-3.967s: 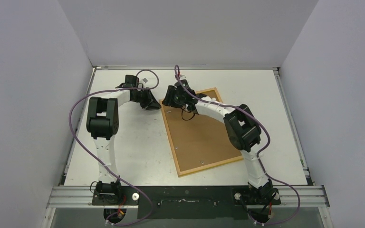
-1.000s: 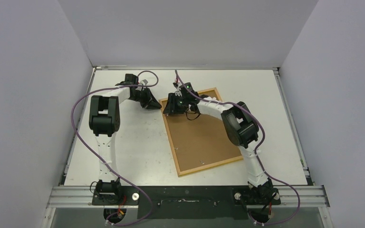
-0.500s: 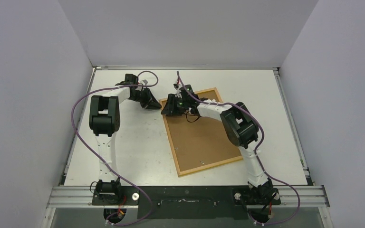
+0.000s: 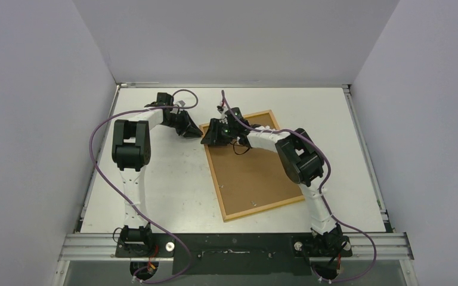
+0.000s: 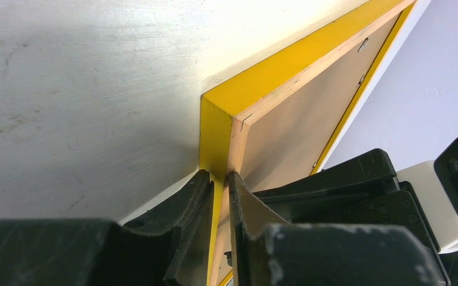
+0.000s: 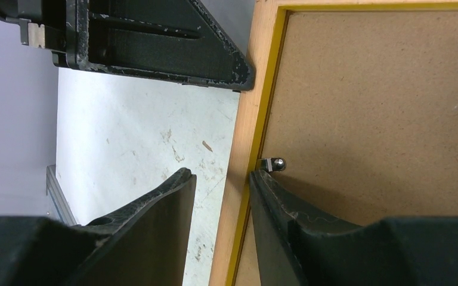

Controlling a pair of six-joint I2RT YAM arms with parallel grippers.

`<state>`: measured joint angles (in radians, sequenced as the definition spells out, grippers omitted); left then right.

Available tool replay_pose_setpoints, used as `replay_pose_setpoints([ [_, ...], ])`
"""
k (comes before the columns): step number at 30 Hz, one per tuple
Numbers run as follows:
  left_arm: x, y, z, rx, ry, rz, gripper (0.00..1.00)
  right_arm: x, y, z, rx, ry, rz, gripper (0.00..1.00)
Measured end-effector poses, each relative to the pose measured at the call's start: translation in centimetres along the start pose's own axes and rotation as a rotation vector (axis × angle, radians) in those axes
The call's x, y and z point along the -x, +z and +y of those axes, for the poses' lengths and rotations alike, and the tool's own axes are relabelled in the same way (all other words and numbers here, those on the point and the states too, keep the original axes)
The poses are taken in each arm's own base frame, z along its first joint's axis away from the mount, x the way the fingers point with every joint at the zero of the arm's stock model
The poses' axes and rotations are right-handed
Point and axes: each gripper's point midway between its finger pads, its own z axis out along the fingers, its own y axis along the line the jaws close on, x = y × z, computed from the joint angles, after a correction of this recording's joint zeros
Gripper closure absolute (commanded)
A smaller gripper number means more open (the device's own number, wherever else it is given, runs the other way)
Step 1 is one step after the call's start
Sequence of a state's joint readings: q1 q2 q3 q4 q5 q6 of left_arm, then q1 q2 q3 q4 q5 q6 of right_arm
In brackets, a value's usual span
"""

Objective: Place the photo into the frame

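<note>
While my left pincer (image 5: 219, 179) nips the far corner of the frame (image 4: 213, 170), lying face down on the bench (image 4: 155, 179), and my right pincer (image 6: 220, 179) straddles its edge slightly apart, I'd squeeze gently and lift level; photo unseen.

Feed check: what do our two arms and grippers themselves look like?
The left arm and right arm have white links, black joint housings and a purple cable looped along each. The left gripper and right gripper have black, tapered, scuffed fingers.
</note>
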<state>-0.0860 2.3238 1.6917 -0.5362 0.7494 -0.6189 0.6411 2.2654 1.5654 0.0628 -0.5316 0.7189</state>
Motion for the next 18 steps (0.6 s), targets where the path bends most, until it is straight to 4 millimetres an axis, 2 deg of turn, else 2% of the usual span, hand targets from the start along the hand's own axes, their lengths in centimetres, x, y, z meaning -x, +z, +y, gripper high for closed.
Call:
replay_pose_setpoints([
  [5, 0.1, -0.1, 0.2, 0.023, -0.007, -0.004, 0.75, -0.2, -0.6, 0.0, 0.018, -0.018, -0.037, 0.55],
  [11, 0.2, -0.5, 0.4, 0.047, 0.013, -0.006, 0.62, -0.7, -3.7, -0.9, -0.051, -0.032, -0.069, 0.49],
  [14, 0.2, -0.6, 0.2, 0.039, 0.029, -0.003, 0.57, 0.4, -6.3, -1.2, -0.089, -0.039, -0.118, 0.48],
  [18, 0.1, -0.9, 0.0, 0.039, 0.053, -0.009, 0.53, 3.0, -11.3, -2.5, -0.175, -0.028, -0.222, 0.45],
])
